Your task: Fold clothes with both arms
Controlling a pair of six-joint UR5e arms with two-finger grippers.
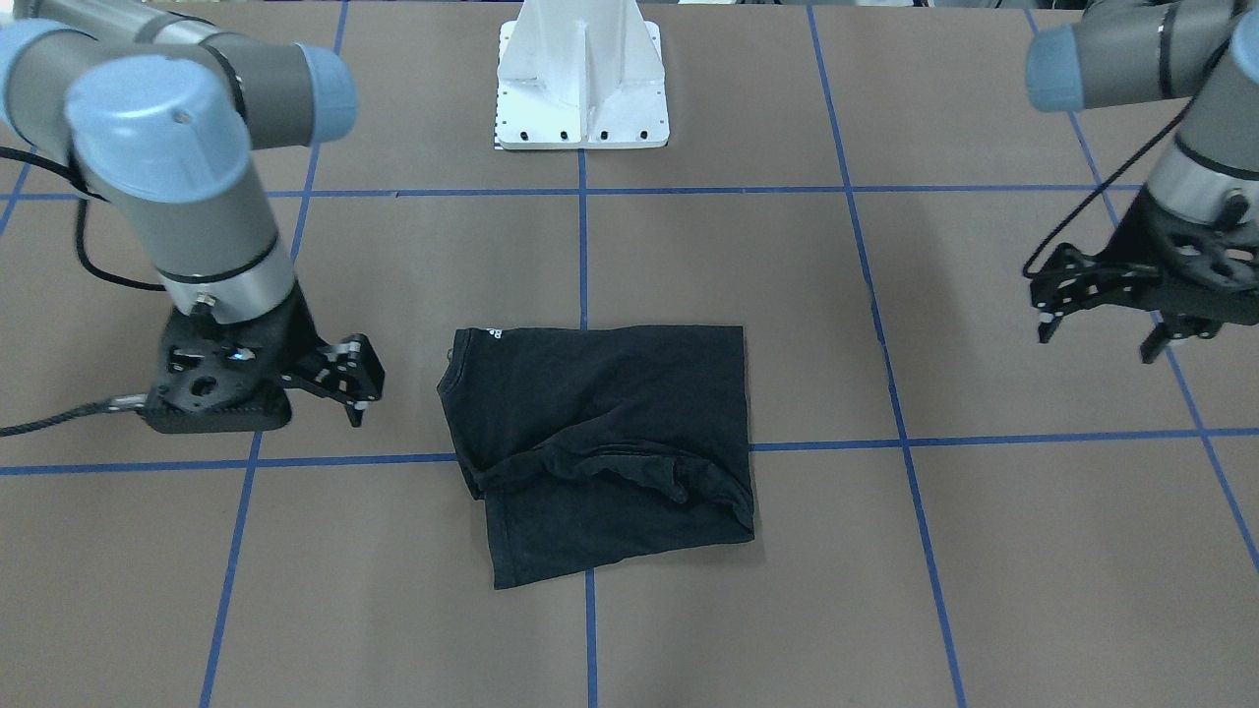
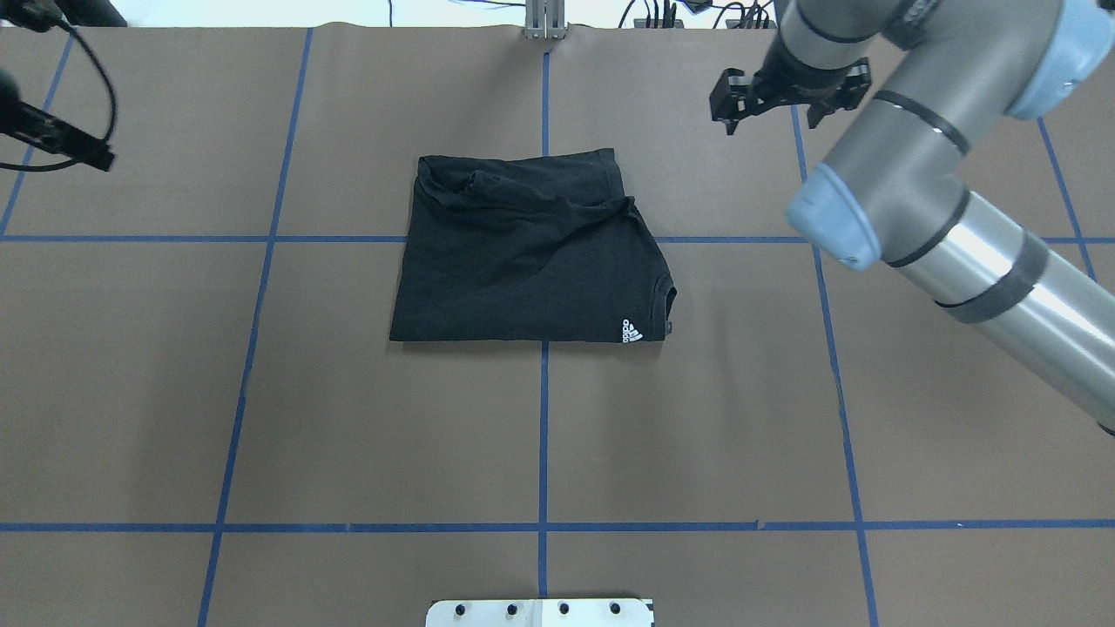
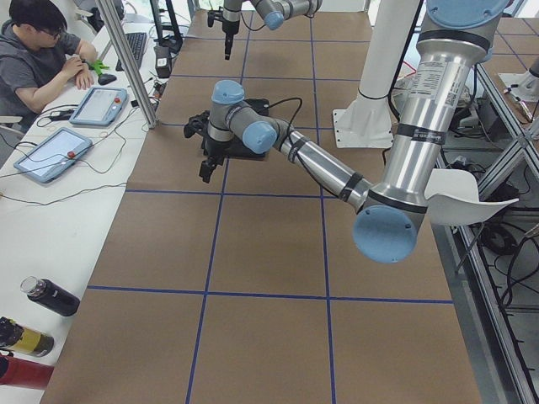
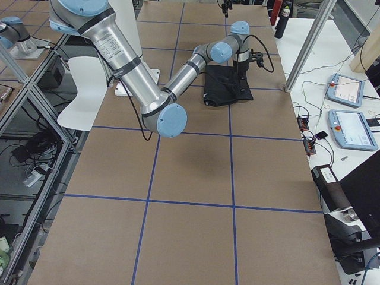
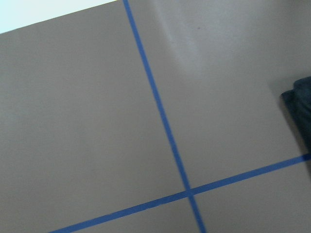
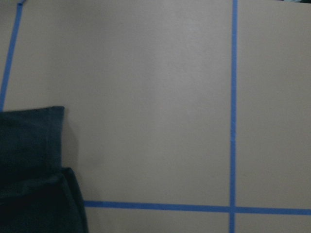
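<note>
The black T-shirt point(image 1: 600, 442) lies folded into a rough rectangle at the middle of the table, plain side up, with a small white logo by the collar point(image 2: 632, 331). My right gripper point(image 2: 773, 122) hovers open beyond the shirt's far right corner, holding nothing, and it hangs high above the table. My left gripper point(image 1: 1097, 339) hangs open and empty, far out to the shirt's other side. A corner of the shirt point(image 5: 299, 107) shows at the left wrist view's right edge. The shirt point(image 6: 29, 170) fills the right wrist view's lower left.
The white pedestal base point(image 1: 582, 88) stands at the robot's side of the brown table, which is crossed by blue tape lines point(image 2: 543, 418). A person point(image 3: 42, 50) sits at a side desk with tablets point(image 3: 50, 153) and bottles point(image 3: 50, 296).
</note>
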